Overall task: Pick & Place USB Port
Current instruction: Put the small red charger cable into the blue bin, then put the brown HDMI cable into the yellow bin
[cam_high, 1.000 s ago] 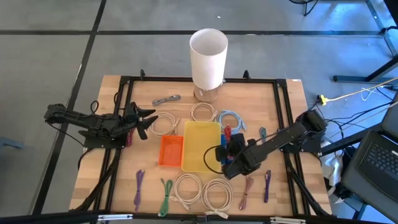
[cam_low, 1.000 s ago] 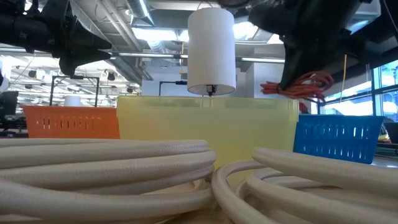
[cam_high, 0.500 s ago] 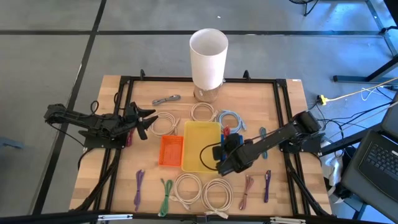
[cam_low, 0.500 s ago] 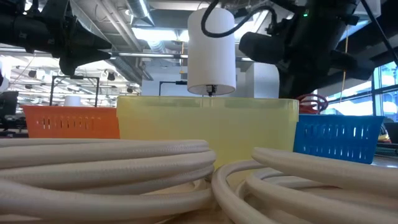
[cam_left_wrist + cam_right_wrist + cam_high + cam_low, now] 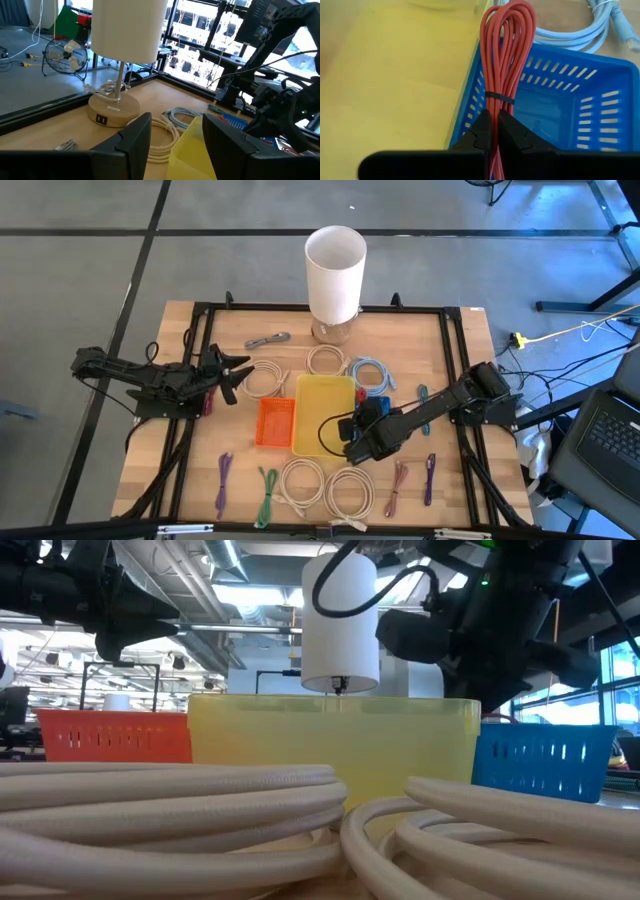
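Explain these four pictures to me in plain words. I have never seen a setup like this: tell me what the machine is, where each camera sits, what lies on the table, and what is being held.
This is a robot with two dark arms at a wooden table, each ending in a two-fingered hand.

One camera looks straight down from above. One sits at table height, behind thick white cable coils. One rides on each wrist.

On the table stand a white lamp, a yellow bin, an orange basket and a blue basket, with coiled cables of several colours around them.

The left hand waits open at the table's left side, holding nothing. The right hand is shut on a bundle of red cable, held above the edge where the blue basket meets the yellow bin.
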Tool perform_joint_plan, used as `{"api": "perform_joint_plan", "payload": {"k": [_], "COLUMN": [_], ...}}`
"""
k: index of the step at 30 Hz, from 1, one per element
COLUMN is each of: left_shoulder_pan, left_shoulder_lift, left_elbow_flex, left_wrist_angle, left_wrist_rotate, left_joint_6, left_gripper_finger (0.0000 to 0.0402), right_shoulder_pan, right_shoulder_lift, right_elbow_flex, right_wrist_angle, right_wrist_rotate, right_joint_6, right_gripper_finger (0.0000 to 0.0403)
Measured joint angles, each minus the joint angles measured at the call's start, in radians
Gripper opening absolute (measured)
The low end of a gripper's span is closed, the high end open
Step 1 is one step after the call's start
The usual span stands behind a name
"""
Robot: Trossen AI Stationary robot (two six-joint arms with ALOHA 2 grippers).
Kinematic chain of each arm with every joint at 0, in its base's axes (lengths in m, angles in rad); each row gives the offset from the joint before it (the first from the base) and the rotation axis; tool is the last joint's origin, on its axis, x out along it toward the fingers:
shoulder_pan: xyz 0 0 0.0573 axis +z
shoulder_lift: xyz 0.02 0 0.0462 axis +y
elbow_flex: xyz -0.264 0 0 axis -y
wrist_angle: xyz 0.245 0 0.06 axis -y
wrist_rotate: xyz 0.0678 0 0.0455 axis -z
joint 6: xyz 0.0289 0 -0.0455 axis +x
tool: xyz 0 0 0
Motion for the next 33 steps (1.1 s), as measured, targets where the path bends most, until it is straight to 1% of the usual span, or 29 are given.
{"api": "perform_joint_plan", "payload": {"k": [13,16,21,24,27,30,33], "left_shoulder_pan": [0.000,0.000,0.000,0.000,0.000,0.000,0.000], "left_shoulder_lift": [0.000,0.000,0.000,0.000,0.000,0.000,0.000], "left_elbow_flex": [0.000,0.000,0.000,0.000,0.000,0.000,0.000], "left_wrist_angle": [0.000,0.000,0.000,0.000,0.000,0.000,0.000], "left_wrist_rotate": [0.016,0.016,0.016,0.016,0.016,0.016,0.016], "left_joint_6": [0.000,0.000,0.000,0.000,0.000,0.000,0.000], "left_gripper_finger": [0.0171,0.0171,0.0171,0.0171,0.0171,0.0171,0.0171], "right_shoulder_pan": [-0.001,-0.001,0.001,0.001,0.001,0.001,0.001], "right_shoulder_lift": [0.025,0.025,0.025,0.025,0.025,0.025,0.025], "right_elbow_flex": [0.000,0.000,0.000,0.000,0.000,0.033,0.083], "right_wrist_angle": [-0.002,-0.004,-0.004,-0.011,-0.034,-0.119,-0.214], "right_wrist_rotate": [-0.006,-0.006,-0.008,-0.007,-0.007,-0.007,0.018], "right_joint_6": [0.034,0.035,0.034,0.020,0.006,0.001,0.000], "right_gripper_finger": [0.0013,0.0033,0.0089,0.0113,0.0127,0.0131,0.0132]}}
